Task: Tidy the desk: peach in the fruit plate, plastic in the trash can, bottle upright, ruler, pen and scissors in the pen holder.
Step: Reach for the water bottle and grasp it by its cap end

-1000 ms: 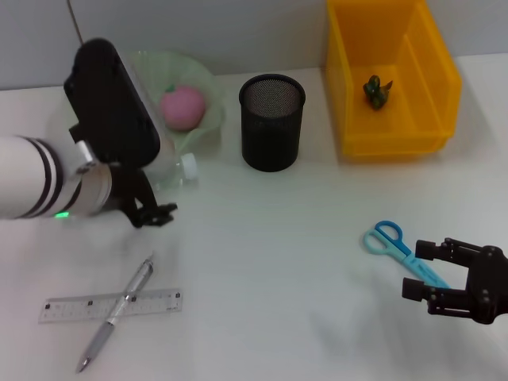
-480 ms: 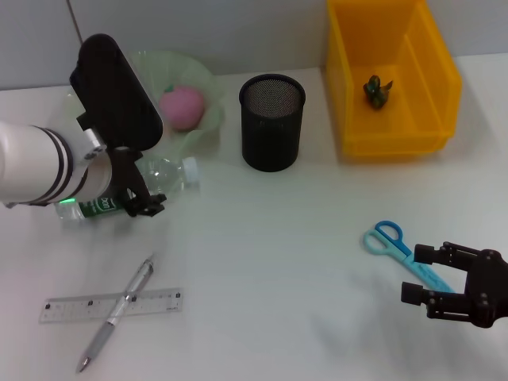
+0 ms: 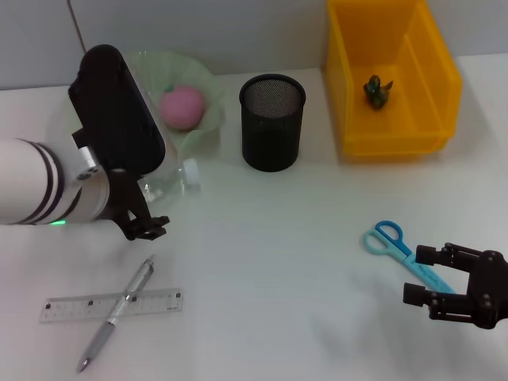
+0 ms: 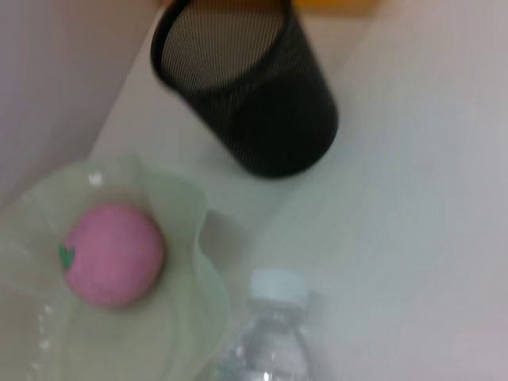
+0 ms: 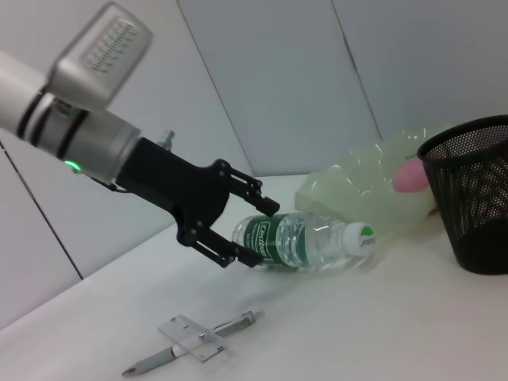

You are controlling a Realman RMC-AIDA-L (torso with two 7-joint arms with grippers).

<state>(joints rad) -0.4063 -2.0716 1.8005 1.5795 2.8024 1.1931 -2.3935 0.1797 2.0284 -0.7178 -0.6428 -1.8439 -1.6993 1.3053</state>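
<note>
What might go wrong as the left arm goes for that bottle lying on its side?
The bottle is round and lies free, so the open left end effector may nudge it into a roll. It sits close against the fruit plate, which could get shoved. The pen and ruler lie near the arm's path.

Head view: high, looking down on table [image 3: 302, 262]. Left wrist: close above. Right wrist: low, sideways. All share pen holder [image 3: 272, 121].
</note>
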